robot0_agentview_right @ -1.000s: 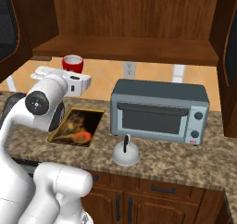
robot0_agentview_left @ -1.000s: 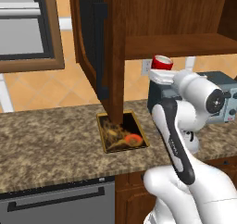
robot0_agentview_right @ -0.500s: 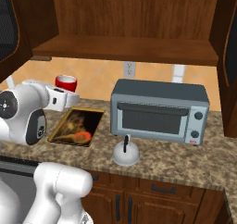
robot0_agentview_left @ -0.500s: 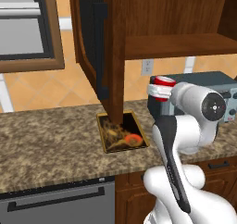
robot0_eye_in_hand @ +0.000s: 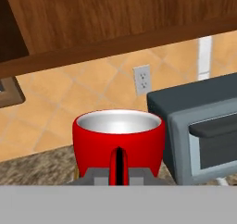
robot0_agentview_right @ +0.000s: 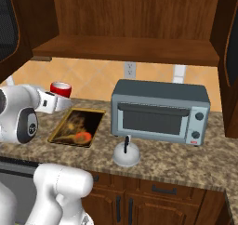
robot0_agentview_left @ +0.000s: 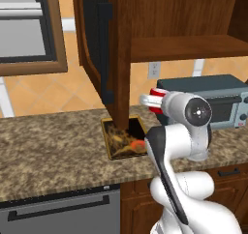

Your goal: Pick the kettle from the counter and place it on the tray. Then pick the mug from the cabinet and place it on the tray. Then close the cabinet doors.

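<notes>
above the far edge of the tray (robot0_agentview_right: 88,113), the red mug (robot0_eye_in_hand: 119,142) sits upright in the gripper (robot0_agentview_right: 59,100) clamped on it, mouth up, long axis vertical, handle toward the hand, left of the toaster oven (robot0_agentview_right: 160,112).

My arm is raised, forearm rising steeply at the counter's front side. My gripper (robot0_agentview_right: 59,97) is clamped on the mug (robot0_agentview_right: 61,89), holding it upright above the counter.
</notes>
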Motion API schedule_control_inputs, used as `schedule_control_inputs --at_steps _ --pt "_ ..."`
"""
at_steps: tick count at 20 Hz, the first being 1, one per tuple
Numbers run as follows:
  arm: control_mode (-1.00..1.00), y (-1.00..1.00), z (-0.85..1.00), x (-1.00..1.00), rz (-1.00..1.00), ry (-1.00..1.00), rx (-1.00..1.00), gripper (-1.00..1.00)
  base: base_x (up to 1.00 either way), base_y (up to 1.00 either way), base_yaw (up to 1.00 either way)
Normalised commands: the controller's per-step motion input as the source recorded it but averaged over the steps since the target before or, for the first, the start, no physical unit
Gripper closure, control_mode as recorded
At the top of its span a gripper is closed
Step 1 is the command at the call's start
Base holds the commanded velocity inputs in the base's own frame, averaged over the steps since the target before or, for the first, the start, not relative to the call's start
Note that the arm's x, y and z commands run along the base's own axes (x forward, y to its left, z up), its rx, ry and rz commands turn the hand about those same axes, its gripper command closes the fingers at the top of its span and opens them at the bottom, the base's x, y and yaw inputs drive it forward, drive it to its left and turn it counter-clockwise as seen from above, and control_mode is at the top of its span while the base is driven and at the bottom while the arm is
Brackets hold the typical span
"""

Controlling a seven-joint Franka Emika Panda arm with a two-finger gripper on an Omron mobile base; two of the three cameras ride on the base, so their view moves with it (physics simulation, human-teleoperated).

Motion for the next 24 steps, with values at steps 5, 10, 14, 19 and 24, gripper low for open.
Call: schedule_control_inputs --at_steps 5,10,14,19,24 --pt "-1.00 0.04 -0.55 0.38 0.10 -0.02 0.07 1.00 0.00 0.00 0.00" --pt "-1.00 0.02 -0.50 0.71 0.26 0.02 0.05 1.00 0.00 0.00 0.00" --pt "-1.00 0.28 -0.41 0.91 0.38 0.08 0.00 1.00 0.00 0.00 0.00" --pt "-1.00 0.57 -0.26 0.60 0.22 0.01 0.00 1.00 0.00 0.00 0.00" --pt "-1.00 0.34 -0.20 0.26 -0.11 0.00 0.01 1.00 0.00 0.00 0.00"
